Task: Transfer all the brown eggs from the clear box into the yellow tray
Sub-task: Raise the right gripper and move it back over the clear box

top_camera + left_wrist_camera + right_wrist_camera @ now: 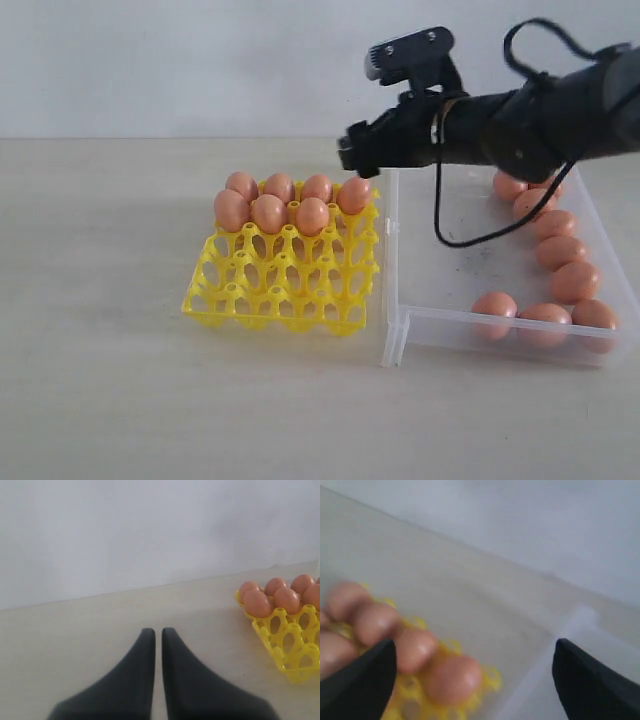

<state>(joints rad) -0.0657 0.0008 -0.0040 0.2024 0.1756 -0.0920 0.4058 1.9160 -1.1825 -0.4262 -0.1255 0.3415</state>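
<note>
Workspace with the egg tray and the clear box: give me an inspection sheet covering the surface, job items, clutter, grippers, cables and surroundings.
Surface: pale table, bare around the job's things.
Job's things: yellow tray holds seven brown eggs, four in the back row and three in the next; the other cups are empty. Clear box beside it holds about nine other eggs along its right and front walls; some are partly hidden by the arm.
Clutter: nothing seen.
Grippers: right gripper open and empty, above the tray's back corner nearest the box. Left gripper shut and empty, over bare table.
Cables: black cable hangs from the right arm over the box.
Surroundings: plain pale wall.
</note>
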